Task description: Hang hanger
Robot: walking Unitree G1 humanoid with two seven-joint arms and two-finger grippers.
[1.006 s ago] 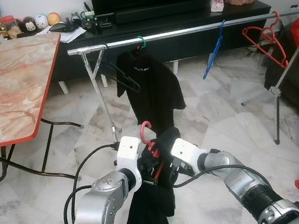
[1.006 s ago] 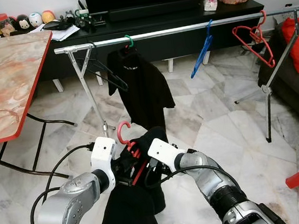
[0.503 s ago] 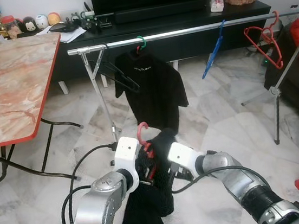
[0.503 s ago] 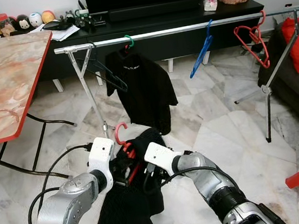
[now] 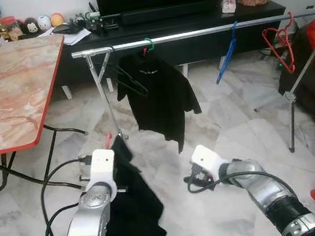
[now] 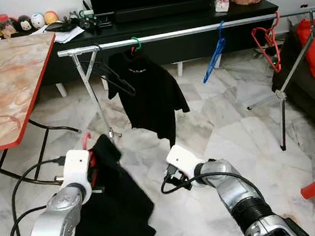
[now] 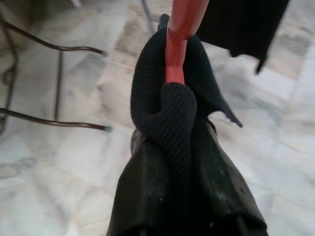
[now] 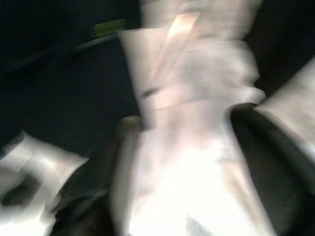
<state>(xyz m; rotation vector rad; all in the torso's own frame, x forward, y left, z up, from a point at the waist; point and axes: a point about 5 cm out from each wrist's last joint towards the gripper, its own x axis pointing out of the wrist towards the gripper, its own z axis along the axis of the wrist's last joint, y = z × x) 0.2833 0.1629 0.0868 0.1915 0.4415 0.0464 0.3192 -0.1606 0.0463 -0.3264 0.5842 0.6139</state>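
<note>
At lower left we see the left gripper (image 7: pixel 179 162) pinching the black garment (image 5: pixel 132 213) and red hanger (image 7: pixel 183 29) between its fingers (image 7: pixel 142 191), while the right gripper's (image 5: pixel 191 178) fingers are open and empty.

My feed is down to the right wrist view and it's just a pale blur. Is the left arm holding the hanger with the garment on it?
Observer: Yes. The left gripper is shut on the black garment's collar, bunched around the red hanger's neck.
Operator: Where's the rail from there?
Observer: The silver rail runs across ahead, above the left gripper.
Operator: Anything already hanging on it?
Observer: A black shirt on a green hook, a bare blue hanger and red hangers near the rail's right end.
</note>
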